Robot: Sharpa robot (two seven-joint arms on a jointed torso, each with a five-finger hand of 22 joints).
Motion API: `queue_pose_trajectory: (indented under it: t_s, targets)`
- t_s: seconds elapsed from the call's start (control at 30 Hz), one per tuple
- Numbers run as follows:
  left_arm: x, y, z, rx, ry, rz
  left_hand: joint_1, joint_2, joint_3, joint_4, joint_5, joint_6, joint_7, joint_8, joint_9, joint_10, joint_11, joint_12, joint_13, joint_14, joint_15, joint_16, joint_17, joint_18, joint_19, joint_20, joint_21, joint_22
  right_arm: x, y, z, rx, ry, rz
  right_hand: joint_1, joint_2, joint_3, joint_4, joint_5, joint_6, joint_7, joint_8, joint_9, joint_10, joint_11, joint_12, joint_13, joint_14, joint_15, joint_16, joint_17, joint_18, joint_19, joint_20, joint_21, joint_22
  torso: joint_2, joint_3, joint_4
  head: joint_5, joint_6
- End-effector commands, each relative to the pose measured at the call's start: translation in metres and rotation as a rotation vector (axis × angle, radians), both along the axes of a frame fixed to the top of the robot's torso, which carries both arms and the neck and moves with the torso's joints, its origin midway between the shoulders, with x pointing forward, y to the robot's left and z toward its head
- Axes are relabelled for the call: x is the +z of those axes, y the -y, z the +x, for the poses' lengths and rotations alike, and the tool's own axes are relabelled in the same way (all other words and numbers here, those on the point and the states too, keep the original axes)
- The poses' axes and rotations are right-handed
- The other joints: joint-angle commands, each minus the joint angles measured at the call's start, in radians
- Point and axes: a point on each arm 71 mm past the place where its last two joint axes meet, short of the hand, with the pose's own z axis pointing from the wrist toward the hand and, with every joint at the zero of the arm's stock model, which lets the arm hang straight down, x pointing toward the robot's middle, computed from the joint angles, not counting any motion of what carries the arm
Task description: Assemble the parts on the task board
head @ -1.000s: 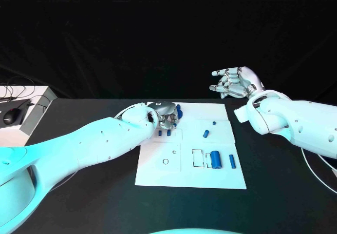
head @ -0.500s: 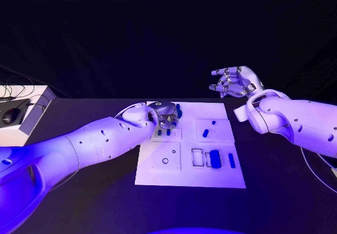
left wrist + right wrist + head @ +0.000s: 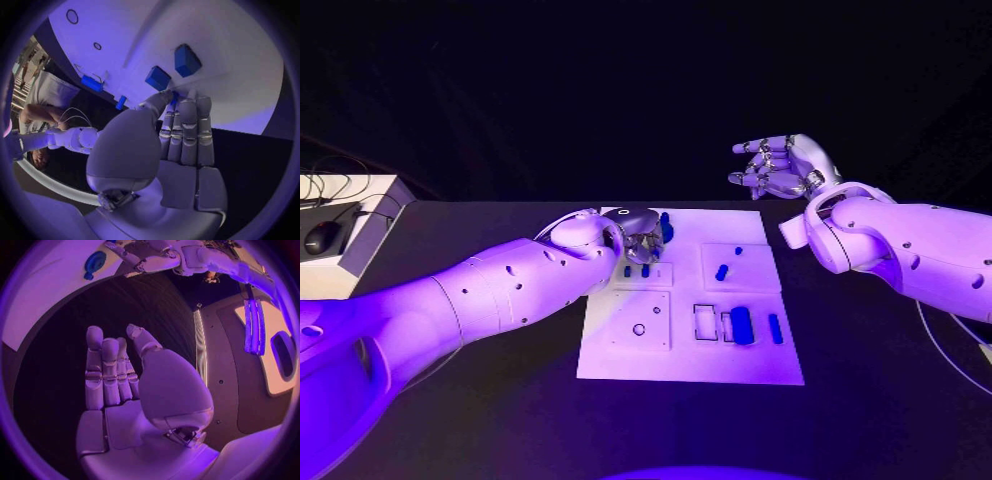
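Two hands | left hand [image 3: 635, 232] fingers together over task board [image 3: 689, 355] far edge, grasp cannot tell | right hand [image 3: 783, 165] raised, released, fingers apart | blue parts [image 3: 741, 325] on board | black table [image 3: 473, 420], white box [image 3: 358, 235] at its left

One task board [image 3: 689, 350] is lying on one black table [image 3: 473, 420]. Blue parts showing on the board: seven, possibly more, since the left hand [image 3: 635, 232] is covering its far corner. Two hands are showing, left and right hand [image 3: 783, 165]. One pale box [image 3: 365, 215] is sitting at the table's edge.
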Motion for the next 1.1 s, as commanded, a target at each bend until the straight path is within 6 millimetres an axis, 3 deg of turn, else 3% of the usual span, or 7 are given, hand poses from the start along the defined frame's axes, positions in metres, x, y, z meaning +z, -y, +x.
queue_pose_trajectory:
  t_s: [0.03, 0.2, 0.6, 0.97, 1.1]
  targets:
    - [0.000, 0.001, -0.001, -0.010, 0.008, -0.021, -0.001, 0.010, 0.008, -0.001, -0.004, 0.011, 0.002, -0.001, 0.002, 0.017, -0.002, -0.004, 0.000, 0.012, -0.003, -0.005, -0.001, 0.012, 0.004, -0.008, 0.006, 0.001, 0.001, -0.002, -0.001, 0.014, 0.013, -0.005, -0.002, 0.009, 0.001, -0.003, 0.005, 0.003, 0.004, 0.005, 0.001, 0.000, -0.007, -0.005, -0.001, 0.001, -0.004, -0.006, 0.001, 0.019, -0.003, -0.003, -0.003, 0.021, 0.000, -0.0005, 0.0005, 0.001, 0.001]
    - [0.003, 0.001, -0.002, -0.013, 0.035, -0.062, 0.000, 0.012, 0.017, -0.010, -0.003, 0.013, 0.002, -0.001, 0.002, 0.032, -0.006, -0.005, 0.000, 0.028, -0.008, -0.014, -0.001, 0.007, 0.011, -0.017, 0.010, 0.000, 0.001, -0.002, 0.000, 0.014, 0.013, -0.005, -0.002, 0.009, 0.001, -0.003, 0.005, 0.003, 0.004, 0.005, 0.001, 0.000, -0.007, -0.005, -0.001, 0.001, -0.004, -0.006, 0.001, 0.019, -0.003, -0.003, -0.003, 0.021, 0.000, -0.0007, -0.0001, 0.001, 0.003]
    - [0.013, -0.003, -0.008, -0.020, 0.040, -0.134, -0.004, 0.007, 0.027, -0.016, -0.004, 0.008, 0.005, -0.001, 0.002, 0.026, -0.003, -0.005, -0.001, 0.030, -0.007, -0.022, 0.004, 0.008, 0.010, -0.015, 0.011, -0.001, 0.001, -0.001, 0.000, 0.012, 0.012, -0.005, -0.004, 0.009, 0.002, -0.005, 0.005, 0.007, 0.004, 0.005, 0.001, 0.000, -0.007, -0.004, -0.001, 0.001, -0.004, -0.006, 0.002, 0.019, -0.003, -0.004, -0.002, 0.021, -0.001, -0.0002, 0.0012, 0.000, 0.006]
    - [0.025, -0.023, -0.013, 0.003, -0.007, -0.150, -0.010, 0.003, 0.022, -0.014, -0.003, 0.005, 0.005, -0.002, 0.001, 0.022, -0.002, -0.005, -0.001, 0.026, -0.005, -0.023, 0.008, 0.010, 0.007, -0.011, 0.010, -0.002, 0.001, 0.002, 0.000, 0.007, 0.011, -0.007, -0.004, 0.009, 0.002, -0.005, 0.005, 0.007, 0.004, 0.005, 0.001, 0.000, -0.007, -0.004, -0.001, 0.001, -0.004, -0.006, 0.002, 0.019, -0.003, -0.004, -0.002, 0.021, -0.002, -0.0008, 0.0034, 0.000, 0.004]
    - [0.024, -0.031, -0.014, 0.015, -0.016, -0.147, -0.009, 0.004, 0.019, -0.014, -0.003, 0.005, 0.005, -0.002, 0.001, 0.022, -0.002, -0.005, -0.001, 0.025, -0.005, -0.023, 0.009, 0.012, 0.007, -0.009, 0.010, -0.002, 0.001, 0.003, 0.000, 0.007, 0.010, -0.007, -0.005, 0.010, 0.003, -0.008, 0.006, 0.009, 0.004, 0.005, 0.001, -0.001, -0.007, -0.002, 0.001, 0.000, -0.004, -0.005, 0.003, 0.019, -0.004, -0.004, 0.000, 0.021, -0.001, -0.0004, 0.0013, 0.002, 0.004]
